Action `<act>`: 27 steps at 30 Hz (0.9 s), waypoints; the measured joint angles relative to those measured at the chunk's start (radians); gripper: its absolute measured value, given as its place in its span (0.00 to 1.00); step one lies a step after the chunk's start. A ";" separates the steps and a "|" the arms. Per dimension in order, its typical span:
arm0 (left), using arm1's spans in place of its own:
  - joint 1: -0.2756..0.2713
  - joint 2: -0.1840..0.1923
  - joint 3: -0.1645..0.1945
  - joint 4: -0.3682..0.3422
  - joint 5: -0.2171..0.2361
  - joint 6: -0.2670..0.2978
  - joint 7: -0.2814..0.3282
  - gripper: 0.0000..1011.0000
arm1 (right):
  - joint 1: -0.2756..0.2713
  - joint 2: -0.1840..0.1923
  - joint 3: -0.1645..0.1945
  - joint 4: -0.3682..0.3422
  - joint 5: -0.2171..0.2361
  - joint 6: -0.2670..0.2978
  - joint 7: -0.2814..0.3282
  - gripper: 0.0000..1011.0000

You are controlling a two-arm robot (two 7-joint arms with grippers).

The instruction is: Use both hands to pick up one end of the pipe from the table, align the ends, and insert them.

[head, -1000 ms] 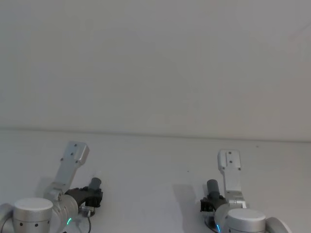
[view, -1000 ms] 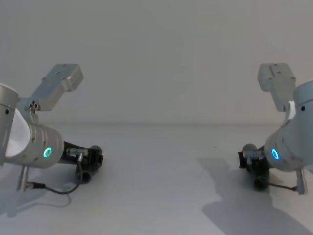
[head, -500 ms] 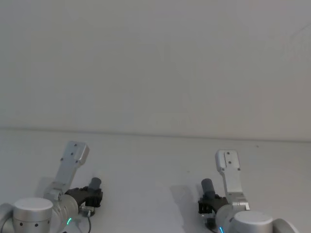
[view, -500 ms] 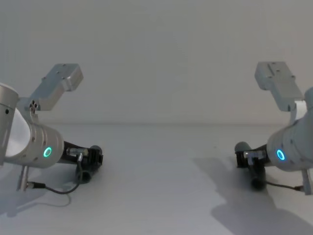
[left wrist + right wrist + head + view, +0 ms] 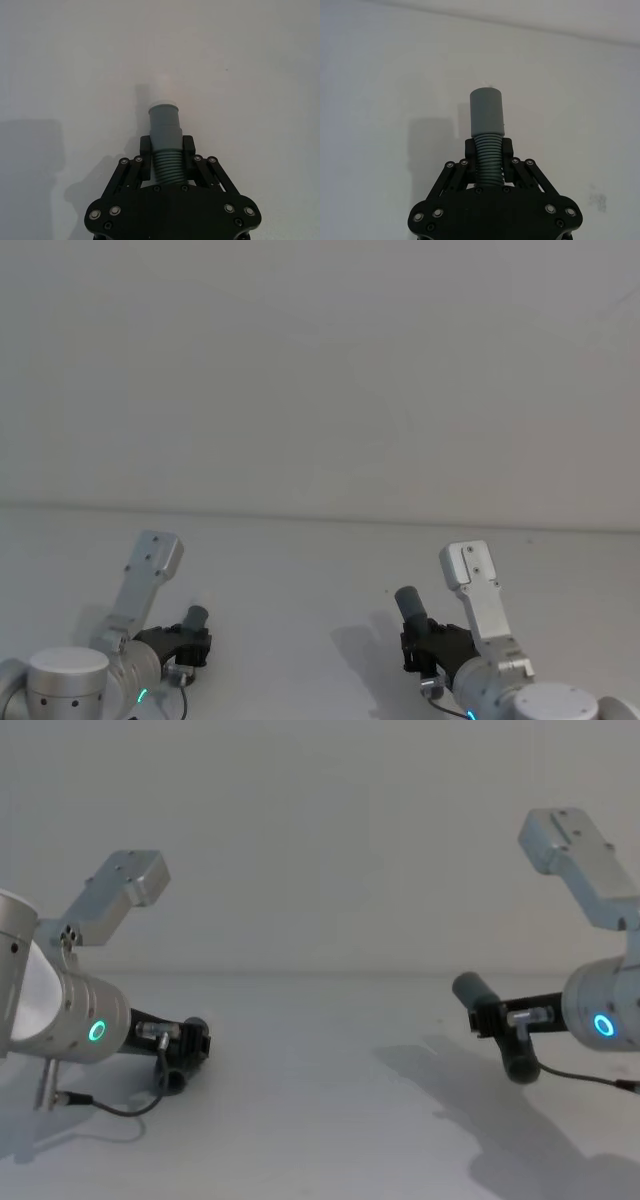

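2 pcs total, L pincer (image 5: 166,147) clamping 1st pipe piece (image 5: 164,120), R pincer (image 5: 488,148) clamping 2nd piece (image 5: 486,112)

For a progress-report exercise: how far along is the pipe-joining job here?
Done: left gripper shut on one pipe piece, right gripper on the other piece. In hand: alignment, with the pieces wide apart across the table. Left: inserting them.

The head view looks forward and down from above, the left gripper (image 5: 192,638) and right gripper (image 5: 414,634) near, the table (image 5: 320,560) beyond. The chest view sits lower, looking level across the same table and grippers. Each wrist view looks closely along its own gripper, past its pipe (image 5: 165,140), onto the table
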 joint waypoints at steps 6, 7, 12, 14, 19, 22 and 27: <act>0.000 0.000 0.000 0.000 0.000 0.000 0.000 0.33 | -0.012 0.052 -0.018 -0.025 0.000 -0.069 0.083 0.26; 0.000 0.000 0.000 0.000 0.000 0.000 0.000 0.33 | -0.016 0.066 -0.023 -0.031 0.000 -0.090 0.107 0.26; 0.000 0.000 0.000 0.000 0.000 0.000 0.000 0.33 | -0.022 0.099 -0.032 -0.042 0.000 -0.137 0.157 0.26; 0.000 0.000 0.000 0.000 0.000 0.000 0.000 0.33 | -0.025 0.116 -0.037 -0.046 0.001 -0.169 0.192 0.26; 0.000 0.000 0.000 0.000 0.000 0.000 0.000 0.33 | -0.031 0.161 -0.049 -0.051 0.007 -0.247 0.270 0.26; 0.000 0.000 0.000 0.000 0.000 0.000 0.000 0.33 | -0.033 0.185 -0.057 -0.051 0.012 -0.291 0.310 0.26; 0.000 0.000 0.000 0.000 0.000 0.000 0.000 0.33 | -0.033 0.218 -0.068 -0.048 0.019 -0.360 0.372 0.26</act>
